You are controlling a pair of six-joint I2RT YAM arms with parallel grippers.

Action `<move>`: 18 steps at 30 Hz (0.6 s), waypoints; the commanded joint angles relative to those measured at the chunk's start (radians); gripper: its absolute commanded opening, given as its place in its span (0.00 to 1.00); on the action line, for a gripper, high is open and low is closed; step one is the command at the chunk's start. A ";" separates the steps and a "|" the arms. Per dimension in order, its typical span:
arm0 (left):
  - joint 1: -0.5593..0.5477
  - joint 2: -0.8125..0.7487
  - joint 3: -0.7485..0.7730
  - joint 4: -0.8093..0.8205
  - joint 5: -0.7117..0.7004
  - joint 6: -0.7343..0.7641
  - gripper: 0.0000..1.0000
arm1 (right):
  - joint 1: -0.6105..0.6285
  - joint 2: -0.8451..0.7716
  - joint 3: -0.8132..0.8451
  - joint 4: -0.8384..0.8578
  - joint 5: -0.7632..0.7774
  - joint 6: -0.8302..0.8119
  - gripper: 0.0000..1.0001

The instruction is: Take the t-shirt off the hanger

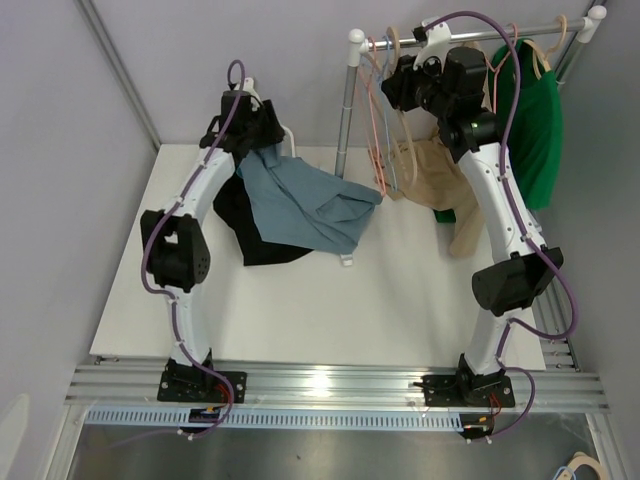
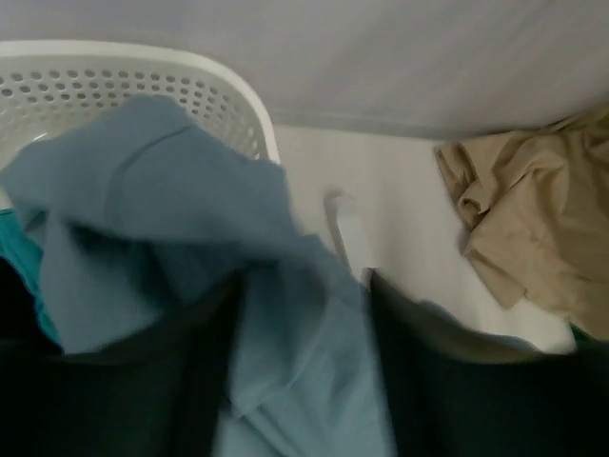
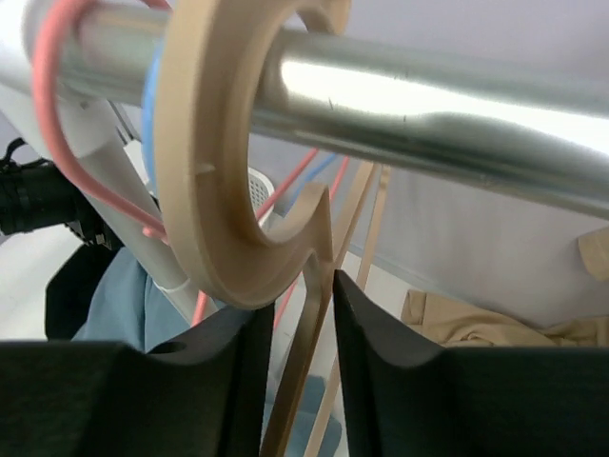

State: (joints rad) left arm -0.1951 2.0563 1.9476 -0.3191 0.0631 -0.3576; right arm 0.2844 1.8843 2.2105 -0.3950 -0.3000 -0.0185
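Nearest me, at the bottom of the overhead frame, both arm bases sit at the edge of the table (image 1: 300, 320). Up the left side, the blue t-shirt (image 1: 305, 205) lies crumpled on the table, partly over a black garment (image 1: 255, 240) and clear of any hanger. Its long axis runs diagonally, from the upper left by the left gripper (image 2: 303, 295) down toward the right of centre, near the rack post. I cannot tell which end is the collar.

The left gripper is released. Its fingers stand apart with blue cloth lying slack between them, just beside the white basket (image 2: 205, 62). My guess is that the shirt is being let go there.

Farther back, at the upper right, the right gripper (image 3: 303, 305) straddles the neck of the wooden hanger (image 3: 195, 171), whose hook sits over the metal rail (image 3: 428, 105). The fingers stand close on either side of the neck, but I cannot tell whether they are pinching it. I judge the gripper is there to steady the bare hanger.

A beige garment (image 1: 425, 175) lies crumpled on the table below the rail, and a green garment (image 1: 530, 120) hangs at the far right.
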 commanded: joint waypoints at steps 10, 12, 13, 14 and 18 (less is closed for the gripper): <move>-0.069 -0.355 -0.079 -0.115 -0.166 0.086 0.99 | -0.007 -0.119 -0.049 -0.031 0.062 -0.012 0.73; -0.099 -0.398 -0.119 -0.130 -0.148 0.085 0.99 | -0.011 -0.131 -0.058 -0.027 0.075 -0.008 0.75; -0.142 -0.422 -0.140 -0.127 -0.144 0.088 1.00 | -0.013 -0.134 -0.063 -0.027 0.075 -0.006 0.75; -0.167 -0.465 -0.218 -0.127 -0.158 0.083 1.00 | -0.016 -0.136 -0.063 -0.027 0.075 0.002 0.76; -0.276 -0.539 -0.402 -0.104 -0.175 -0.027 1.00 | -0.022 -0.151 -0.066 -0.028 0.076 0.014 0.82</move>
State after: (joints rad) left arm -0.4194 1.5265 1.6650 -0.4000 -0.1009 -0.3202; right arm 0.2699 1.7760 2.1460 -0.4366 -0.2405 -0.0185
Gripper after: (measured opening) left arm 0.994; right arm 0.802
